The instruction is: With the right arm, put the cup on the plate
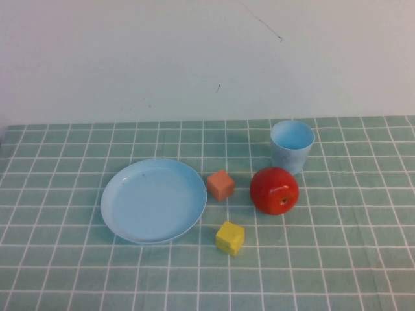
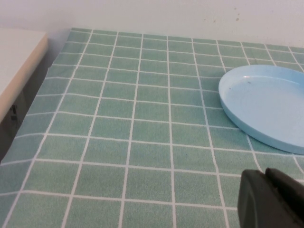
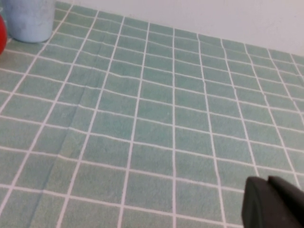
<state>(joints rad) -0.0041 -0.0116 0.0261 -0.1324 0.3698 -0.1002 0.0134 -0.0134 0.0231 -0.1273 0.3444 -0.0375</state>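
Note:
The light blue cup (image 1: 292, 146) stands upright at the back right of the green checked cloth, just behind the red apple (image 1: 274, 190). The light blue plate (image 1: 154, 199) lies empty to the left of centre. Neither arm shows in the high view. My right gripper (image 3: 268, 183) is shut and empty, well above bare cloth, far from the cup (image 3: 28, 19). My left gripper (image 2: 266, 178) is shut and empty over the cloth, well away from the plate.
An orange cube (image 1: 221, 185) sits between the plate and the apple. A yellow cube (image 1: 230, 238) lies in front of it. A white wall runs behind the table. A pale surface (image 2: 14, 61) adjoins the table's edge in the left wrist view.

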